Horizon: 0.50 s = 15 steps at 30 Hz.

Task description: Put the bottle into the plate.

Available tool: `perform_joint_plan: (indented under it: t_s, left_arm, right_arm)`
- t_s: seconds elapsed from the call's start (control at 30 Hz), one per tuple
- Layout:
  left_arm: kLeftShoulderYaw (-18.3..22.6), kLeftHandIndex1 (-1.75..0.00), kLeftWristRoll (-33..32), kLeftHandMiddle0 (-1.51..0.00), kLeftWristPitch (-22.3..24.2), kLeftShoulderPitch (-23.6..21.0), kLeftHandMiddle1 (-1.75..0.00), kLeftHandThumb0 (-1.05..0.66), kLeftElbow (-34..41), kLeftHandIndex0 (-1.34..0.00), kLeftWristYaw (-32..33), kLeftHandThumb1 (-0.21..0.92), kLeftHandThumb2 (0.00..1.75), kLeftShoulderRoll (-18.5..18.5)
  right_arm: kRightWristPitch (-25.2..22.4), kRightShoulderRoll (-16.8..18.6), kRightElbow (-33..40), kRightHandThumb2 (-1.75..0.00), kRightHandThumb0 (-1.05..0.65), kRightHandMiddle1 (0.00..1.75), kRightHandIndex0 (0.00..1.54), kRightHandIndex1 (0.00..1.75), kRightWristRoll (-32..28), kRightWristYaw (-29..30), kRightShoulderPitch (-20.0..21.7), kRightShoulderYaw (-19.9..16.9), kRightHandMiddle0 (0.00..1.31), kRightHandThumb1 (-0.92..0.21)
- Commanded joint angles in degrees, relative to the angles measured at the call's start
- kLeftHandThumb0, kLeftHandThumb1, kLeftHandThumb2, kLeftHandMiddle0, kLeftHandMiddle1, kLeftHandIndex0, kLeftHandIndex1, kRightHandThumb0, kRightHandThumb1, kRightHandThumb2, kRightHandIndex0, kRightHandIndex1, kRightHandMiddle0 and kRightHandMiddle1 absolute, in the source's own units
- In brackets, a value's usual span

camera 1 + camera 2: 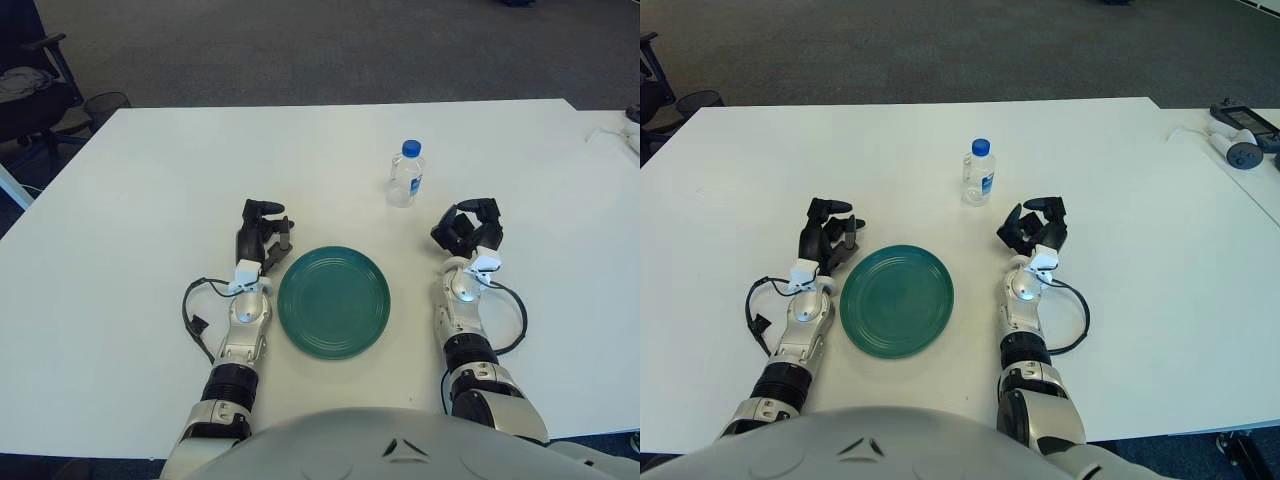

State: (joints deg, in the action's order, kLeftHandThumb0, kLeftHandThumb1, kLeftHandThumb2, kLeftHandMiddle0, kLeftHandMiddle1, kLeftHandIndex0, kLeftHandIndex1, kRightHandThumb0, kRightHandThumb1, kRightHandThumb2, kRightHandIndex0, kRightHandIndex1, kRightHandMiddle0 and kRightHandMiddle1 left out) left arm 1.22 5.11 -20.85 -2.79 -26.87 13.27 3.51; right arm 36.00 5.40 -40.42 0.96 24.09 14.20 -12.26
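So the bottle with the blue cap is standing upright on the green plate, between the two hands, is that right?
Not quite. The bottle with the blue cap stands upright, but on the bare white table, beyond the green plate, not on it. The left eye view shows the plate empty between the left hand and right hand.

The water bottle (pixel 406 175) is looking like clear, thin plastic, catching small glints, with a smooth blue plastic cap and a pale label wrapping its middle. The teal plate (pixel 334 301) is showing a glazed, faintly glossy face with fine concentric rings. The white table (pixel 150 200) is appearing smooth and matt. The left hand (pixel 258 233) and right hand (pixel 468 227) are showing matt black plastic fingers, while the forearms behind them are gleaming as silvery, satin metal or painted shell, with black rubbery cables looping beside them. The grey floor (pixel 330 50) is looking like rough carpet.
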Motion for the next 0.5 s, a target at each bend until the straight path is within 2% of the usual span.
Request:
perform_joint_plan:
  t_s: [0.0,0.03,0.13,0.17,0.23,0.27,0.33,0.43,0.47]
  left_arm:
    - [0.76,-1.75,-0.14,-0.63,2.33,3.73,-1.17,-0.37,-2.61,-0.3,0.07,0.74,0.78,-0.47]
    - [0.74,-1.75,-0.11,-0.63,2.3,3.67,-1.16,-0.37,-2.67,-0.3,0.09,0.74,0.78,-0.45]
    - [0.69,-1.75,-0.16,-0.62,2.1,3.64,-1.16,-0.37,-2.74,-0.3,-0.02,0.74,0.78,-0.43]
    - [0.69,-1.75,-0.19,-0.62,2.04,3.65,-1.16,-0.37,-2.75,-0.3,-0.06,0.74,0.78,-0.41]
    - [0.7,-1.75,-0.23,-0.62,1.92,3.65,-1.16,-0.37,-2.78,-0.3,-0.07,0.74,0.77,-0.39]
    - [0.71,-1.75,-0.23,-0.62,1.9,3.66,-1.16,-0.37,-2.79,-0.3,-0.04,0.74,0.77,-0.38]
    - [0.72,-1.75,-0.2,-0.62,1.84,3.67,-1.16,-0.37,-2.82,-0.3,0.02,0.75,0.77,-0.4]
    - [0.69,-1.75,-0.1,-0.62,1.68,3.63,-1.16,-0.37,-2.95,-0.3,0.13,0.75,0.76,-0.39]
    - [0.68,-1.75,-0.08,-0.63,1.65,3.62,-1.16,-0.37,-2.98,-0.29,0.15,0.75,0.76,-0.38]
  right_arm:
    - [-2.95,-0.8,-1.16,-0.83,-0.05,1.74,0.4,1.65,1.75,-1.78,-6.18,1.65,0.21,-0.69]
    - [-3.43,-0.85,-0.64,-0.7,-0.03,1.75,0.36,1.62,1.94,-2.1,-6.37,1.94,0.18,-0.77]
    - [-4.4,-0.83,1.57,-0.55,-0.01,1.75,0.31,1.56,1.87,-4.25,-7.39,3.04,0.14,-0.87]
    - [-4.46,-0.89,1.99,-0.6,-0.07,1.68,0.26,1.52,1.7,-5.01,-7.64,3.28,0.11,-0.8]
    - [-3.86,-1.15,2.12,-0.83,-0.22,1.42,0.12,1.37,1.22,-6.65,-7.95,3.62,0.04,-0.56]
    - [-3.35,-1.3,2.01,-0.86,-0.24,1.37,0.1,1.34,1.18,-7.47,-8.1,3.89,0.03,-0.52]
    - [-2.33,-1.63,1.49,-0.89,-0.35,1.13,0.04,1.15,1.15,-9.02,-8.28,4.36,0.01,-0.45]
    - [-0.98,-2.28,0.56,-0.83,-0.46,0.83,0.01,0.86,1.14,-11.11,-8.35,4.83,0.0,-0.44]
    - [-0.82,-2.38,0.47,-0.82,-0.48,0.78,0.01,0.81,1.12,-11.42,-8.35,4.87,0.0,-0.44]
